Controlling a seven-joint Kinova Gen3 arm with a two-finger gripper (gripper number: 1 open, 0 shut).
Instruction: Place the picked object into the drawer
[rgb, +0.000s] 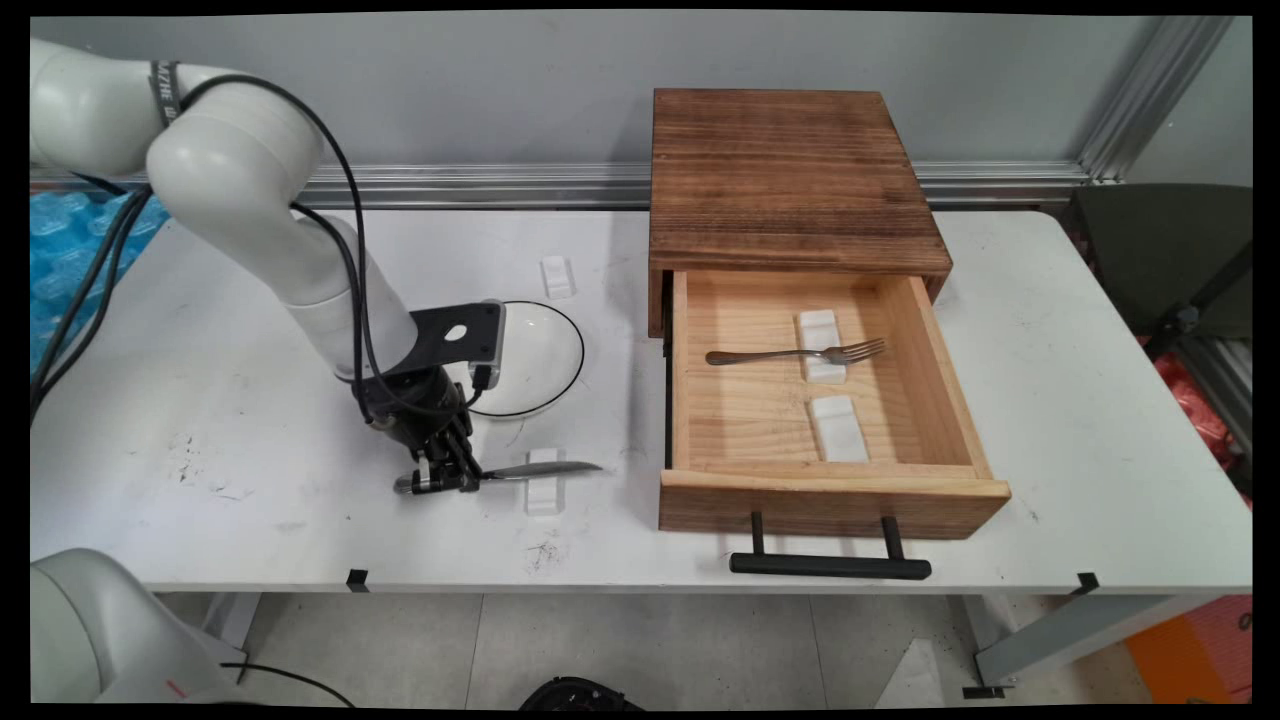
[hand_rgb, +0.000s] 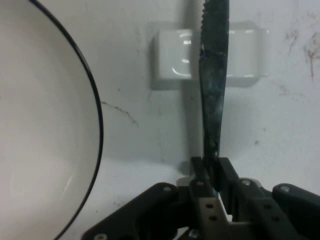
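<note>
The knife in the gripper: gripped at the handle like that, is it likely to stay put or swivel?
The knife looks like rigid metal, so it should not flex. The gripper pinches it near the handle end, the long blade reaching over the white rest, so it may pivot downward. Its smooth surface probably slips easily.

A: White worktop, scuffed dark in patches. What sits on it?

B: Left of centre, a white plate with a thin black rim. Behind it, a small white rest. In front, a second white rest with a knife held in the gripper over it.

A: And to the right?

B: A brown wooden drawer box, its drawer pulled out toward the near edge, black handle in front.
</note>
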